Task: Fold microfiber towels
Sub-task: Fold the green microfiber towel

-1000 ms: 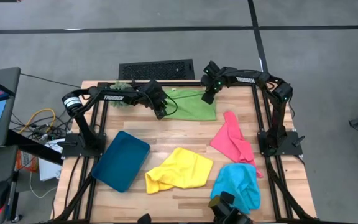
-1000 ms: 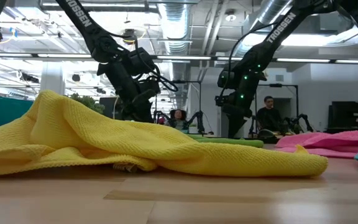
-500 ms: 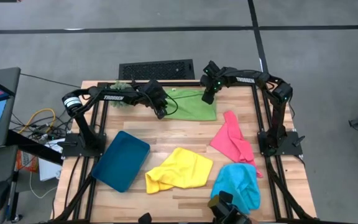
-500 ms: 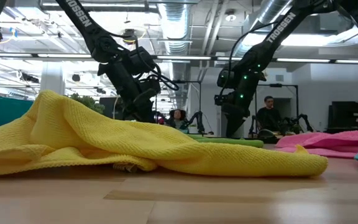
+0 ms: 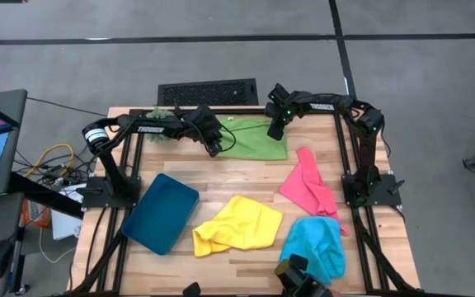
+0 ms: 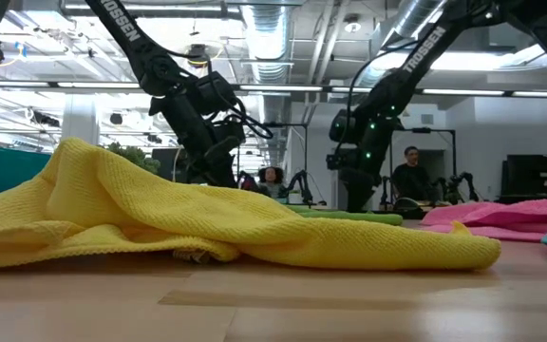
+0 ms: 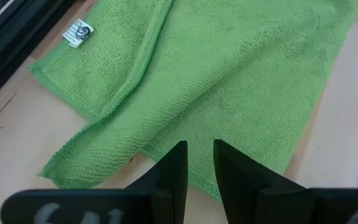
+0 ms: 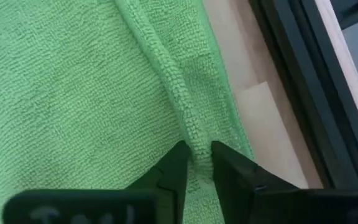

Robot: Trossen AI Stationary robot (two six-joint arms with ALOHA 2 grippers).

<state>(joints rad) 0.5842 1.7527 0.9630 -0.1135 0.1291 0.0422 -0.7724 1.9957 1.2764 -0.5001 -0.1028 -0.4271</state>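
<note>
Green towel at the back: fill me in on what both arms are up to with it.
Both arms are over the green towel at the table's far edge. The right pincer pinches a raised fold of it. The left pincer sits at the opposite edge, its narrow gap empty. The yellow towel, pink towel and blue towel lie crumpled.

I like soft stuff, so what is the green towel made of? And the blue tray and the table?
The green towel looks like fuzzy microfiber cloth: tiny loops and a stitched hem show up close. The dark teal tray seems to be smooth, stiff plastic with rounded corners, though that is a guess. The table looks like pale wooden planks, with grain lines showing.
</note>
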